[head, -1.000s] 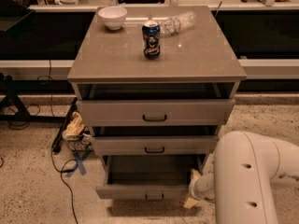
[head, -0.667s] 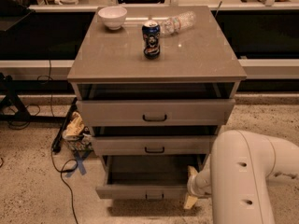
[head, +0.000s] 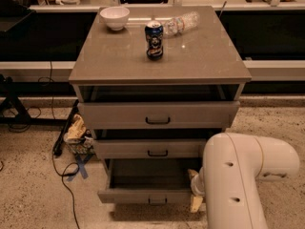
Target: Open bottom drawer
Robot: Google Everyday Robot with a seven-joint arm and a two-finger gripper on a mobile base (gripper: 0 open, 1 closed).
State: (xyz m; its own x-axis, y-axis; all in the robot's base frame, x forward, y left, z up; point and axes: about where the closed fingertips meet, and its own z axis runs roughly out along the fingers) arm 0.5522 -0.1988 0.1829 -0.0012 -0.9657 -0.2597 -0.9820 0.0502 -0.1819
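The grey-beige cabinet (head: 159, 56) has three drawers with small black bar handles. The bottom drawer (head: 147, 195) stands pulled out toward me, and its dark inside shows above its front. Its handle (head: 157, 202) is at the lower edge of the front. The middle drawer (head: 152, 149) and the top drawer (head: 157, 114) are out only a little. My gripper (head: 195, 194) is low at the right end of the bottom drawer's front, mostly hidden behind my white arm (head: 238, 180).
On the cabinet top stand a white bowl (head: 115, 17), a blue can (head: 154, 40) and a lying plastic bottle (head: 181, 23). A bag of items (head: 76, 132) and black cables (head: 66, 175) lie on the floor at the left. A long bench runs behind.
My arm has shifted a little to the left, toward the drawer's right end. The bottom drawer stays pulled out at about the same place.
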